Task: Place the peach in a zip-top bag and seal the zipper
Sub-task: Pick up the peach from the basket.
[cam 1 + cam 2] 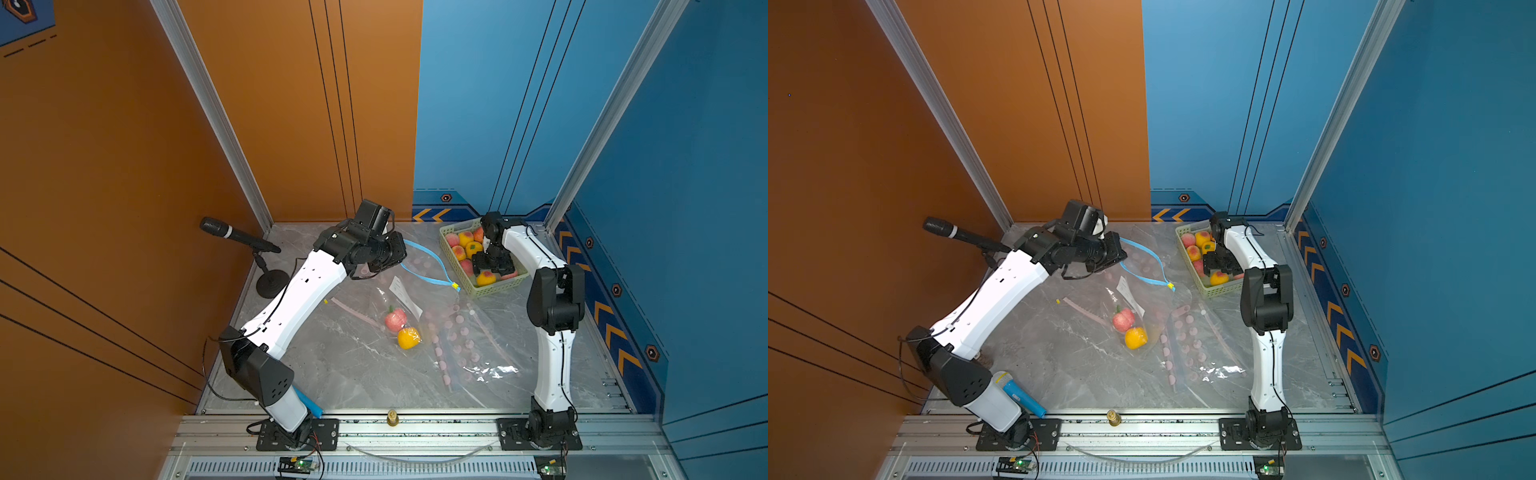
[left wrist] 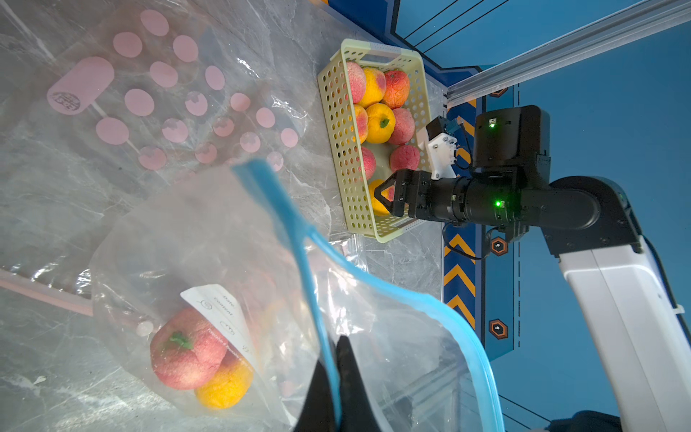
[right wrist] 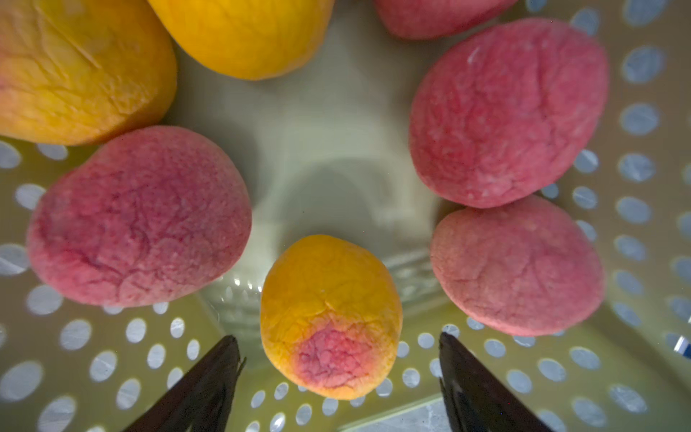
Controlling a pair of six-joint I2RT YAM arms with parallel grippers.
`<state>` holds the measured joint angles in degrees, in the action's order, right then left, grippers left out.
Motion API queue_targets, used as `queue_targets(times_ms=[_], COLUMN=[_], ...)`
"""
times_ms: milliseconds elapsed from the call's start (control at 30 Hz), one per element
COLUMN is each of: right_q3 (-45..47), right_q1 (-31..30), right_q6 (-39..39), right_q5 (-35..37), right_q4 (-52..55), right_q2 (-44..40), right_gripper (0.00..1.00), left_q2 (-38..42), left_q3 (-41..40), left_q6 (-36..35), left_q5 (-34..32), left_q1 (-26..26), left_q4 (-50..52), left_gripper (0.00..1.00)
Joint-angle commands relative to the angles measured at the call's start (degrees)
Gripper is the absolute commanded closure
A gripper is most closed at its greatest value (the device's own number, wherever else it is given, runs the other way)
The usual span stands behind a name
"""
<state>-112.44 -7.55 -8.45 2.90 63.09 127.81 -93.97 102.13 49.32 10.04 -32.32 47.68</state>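
- Pinching blue zipper strip (image 2: pixel 295 224) of crinkly clear bag (image 2: pixel 187 239), left jaws clamped; tips cropped.
- Right jaws apart, flanking wrinkly yellow-pink peach (image 3: pixel 331 318) in holey basket (image 3: pixel 74 336), desk's far right corner.

The left gripper (image 2: pixel 334 370) is pinching the blue zipper strip (image 2: pixel 299 239) of a clear zip-top bag (image 2: pixel 157 262), with its jaws closed tight on the strip. The bag is lying on the marble table (image 2: pixel 407 258) just beside the perforated basket (image 2: pixel 336 157), and its mouth is gaping open. A pink peach (image 2: pixel 187 355) and a yellow peach (image 2: pixel 224 389) are sitting inside the bag, touching each other, well apart from the basket. The right gripper (image 2: pixel 385 198) is reaching into the basket at an orange-yellow fruit (image 2: pixel 378 208). A dotted bag (image 2: pixel 168 93) is lying flat near the basket.
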Motion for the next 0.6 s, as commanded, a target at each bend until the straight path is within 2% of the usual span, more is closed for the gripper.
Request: queue_targets(times_ms=[0, 433, 567], right_q3=[-2.11, -5.53, -6.38], right_q1=[-0.14, 0.35, 0.34], right_q6=[1.06, 1.62, 1.67], right_q5=[1.40, 1.25, 0.92], right_q4=[2.04, 2.39, 2.56], right_q2=[2.21, 7.01, 7.96], right_gripper=[0.15, 0.25, 0.33], left_q2=[0.58, 0.16, 0.36], left_q3=[-0.79, -0.75, -0.72], left_q6=[-1.17, -0.41, -0.47], left_q5=[-1.46, -0.94, -1.17], left_q1=[-0.38, -0.82, -0.83], left_q4=[0.12, -0.27, -0.30], left_gripper=[1.00, 1.00, 1.00])
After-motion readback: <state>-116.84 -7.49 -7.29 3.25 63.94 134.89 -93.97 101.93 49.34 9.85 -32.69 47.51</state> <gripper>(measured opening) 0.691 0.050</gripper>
